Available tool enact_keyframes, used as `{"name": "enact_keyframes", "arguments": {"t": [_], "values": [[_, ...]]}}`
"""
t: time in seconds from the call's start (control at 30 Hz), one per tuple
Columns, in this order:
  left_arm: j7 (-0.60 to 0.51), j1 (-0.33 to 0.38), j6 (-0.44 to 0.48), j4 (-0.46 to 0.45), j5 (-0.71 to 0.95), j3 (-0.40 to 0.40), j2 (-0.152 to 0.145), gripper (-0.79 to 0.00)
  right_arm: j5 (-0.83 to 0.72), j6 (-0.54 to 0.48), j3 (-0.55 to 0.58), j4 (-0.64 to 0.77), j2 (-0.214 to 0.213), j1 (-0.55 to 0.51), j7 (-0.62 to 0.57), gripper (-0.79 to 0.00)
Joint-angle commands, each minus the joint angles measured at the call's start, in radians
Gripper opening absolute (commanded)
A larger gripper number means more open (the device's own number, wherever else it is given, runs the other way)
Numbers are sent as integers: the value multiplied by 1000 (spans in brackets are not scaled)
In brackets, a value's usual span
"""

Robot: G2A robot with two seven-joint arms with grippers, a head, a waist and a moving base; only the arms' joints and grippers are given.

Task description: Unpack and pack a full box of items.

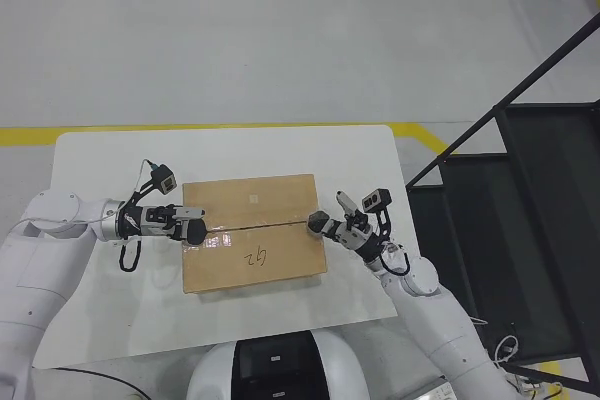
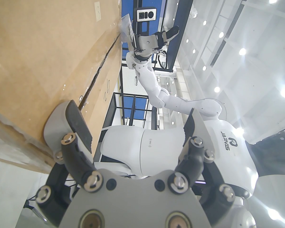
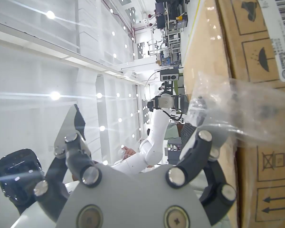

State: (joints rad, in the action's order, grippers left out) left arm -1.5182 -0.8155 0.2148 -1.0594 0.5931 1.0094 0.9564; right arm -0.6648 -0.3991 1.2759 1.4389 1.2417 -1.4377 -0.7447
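Closed brown cardboard box (image 1: 252, 232) is being flanked at seam ends by left gripper (image 1: 192, 230) and right gripper (image 1: 321, 222), both being pointed inward, claws spread.

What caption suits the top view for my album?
Left gripper and right gripper flank a closed cardboard box on a white table.
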Motion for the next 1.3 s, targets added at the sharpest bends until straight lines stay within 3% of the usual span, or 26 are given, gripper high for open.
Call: {"name": "enact_keyframes", "arguments": {"t": [0.0, 0.27, 0.6, 1.1, 1.27], "values": [[0, 0, 0, 0, 0, 0, 0, 0, 64, 3, 10, 27, -4, -11, 27, 0], [0, 0, 0, 0, 0, 0, 0, 0, 233, 37, 24, 117, -12, -37, 103, 0], [0, 0, 0, 0, 0, 0, 0, 0, 316, 63, -16, 124, -8, -15, 161, 0], [0, 0, 0, 0, 0, 0, 0, 0, 432, 96, -98, 172, -4, 8, 133, 0], [0, 0, 0, 0, 0, 0, 0, 0, 444, 98, -75, 182, -9, 1, 140, 0]]}}
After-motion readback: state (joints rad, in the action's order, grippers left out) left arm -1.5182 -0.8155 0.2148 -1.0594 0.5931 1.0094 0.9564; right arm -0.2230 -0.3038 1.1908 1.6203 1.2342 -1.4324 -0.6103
